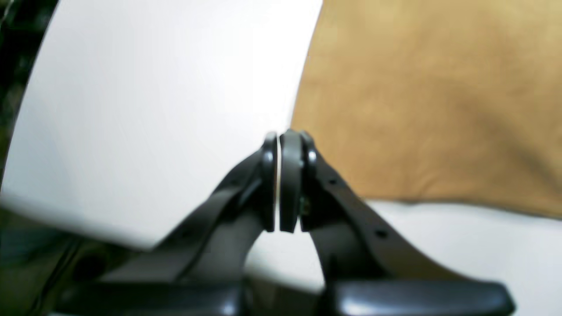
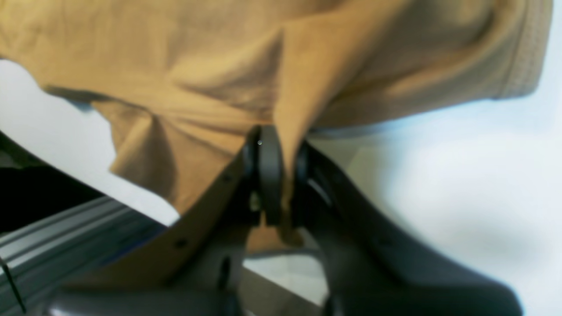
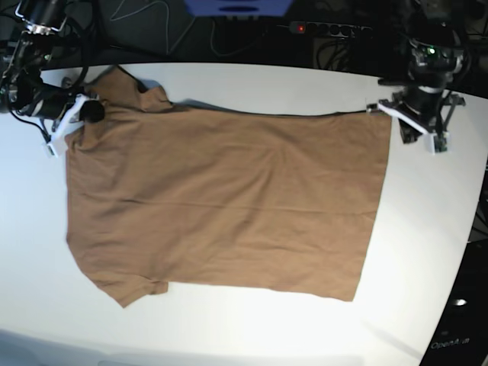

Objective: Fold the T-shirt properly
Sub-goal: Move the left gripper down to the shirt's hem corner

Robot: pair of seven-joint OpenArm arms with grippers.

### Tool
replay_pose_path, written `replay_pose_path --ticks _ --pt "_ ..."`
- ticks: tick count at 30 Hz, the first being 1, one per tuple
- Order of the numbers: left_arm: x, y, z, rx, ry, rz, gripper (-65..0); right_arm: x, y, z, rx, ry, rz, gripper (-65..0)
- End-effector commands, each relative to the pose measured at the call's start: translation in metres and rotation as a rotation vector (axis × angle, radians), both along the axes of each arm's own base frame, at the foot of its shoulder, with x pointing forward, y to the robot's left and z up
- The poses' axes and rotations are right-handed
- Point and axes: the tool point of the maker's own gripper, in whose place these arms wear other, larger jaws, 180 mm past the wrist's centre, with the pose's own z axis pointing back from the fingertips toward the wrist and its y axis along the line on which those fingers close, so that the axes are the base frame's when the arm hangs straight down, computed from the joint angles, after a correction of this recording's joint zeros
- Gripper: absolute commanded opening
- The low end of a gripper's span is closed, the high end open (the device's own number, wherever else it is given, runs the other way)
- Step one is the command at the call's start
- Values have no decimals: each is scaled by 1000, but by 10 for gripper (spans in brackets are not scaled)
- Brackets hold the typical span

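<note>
The tan-brown T-shirt [image 3: 229,198] lies spread flat on the white table [image 3: 427,229], collar end at the left and hem at the right. My right gripper [image 3: 90,112] is at the far-left shoulder by the collar. In the right wrist view that gripper [image 2: 283,145] is shut on a lifted fold of the T-shirt [image 2: 210,66]. My left gripper [image 3: 385,109] is above the hem's far-right corner. Its pads [image 1: 290,175] are pressed together with only a thin sliver between them, and the T-shirt [image 1: 430,96] corner lies on the table below the left gripper [image 1: 279,136] tips. No cloth shows between the pads.
The table's curved far edge runs behind both arms, with dark floor, cables and a power strip [image 3: 320,28] beyond. An aluminium rail [image 2: 66,237] shows below the table edge in the right wrist view. Bare white table surrounds the shirt at the front and right.
</note>
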Motion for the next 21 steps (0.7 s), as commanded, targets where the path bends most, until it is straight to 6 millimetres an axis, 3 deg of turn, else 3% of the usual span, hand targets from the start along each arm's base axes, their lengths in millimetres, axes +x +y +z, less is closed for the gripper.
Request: replay_pose_path --ticks 1,6,11,16,21 --pt "13 17 18 43 -51 38 -639 -13 -10 -5 -52 66 18 -649" --pt "59 40 58 74 -90 51 -639 -13 -10 -5 -52 66 18 -649" --pt "96 40 71 73 -63 -6 -639 -18 -17 -9 -98 96 25 -649" --pt "104 36 46 3 12 -7 -639 -17 -20 -11 -124 106 27 -649" --pt "57 20 -9 -57 166 0 -639 -16 -21 -10 -126 105 27 -649"
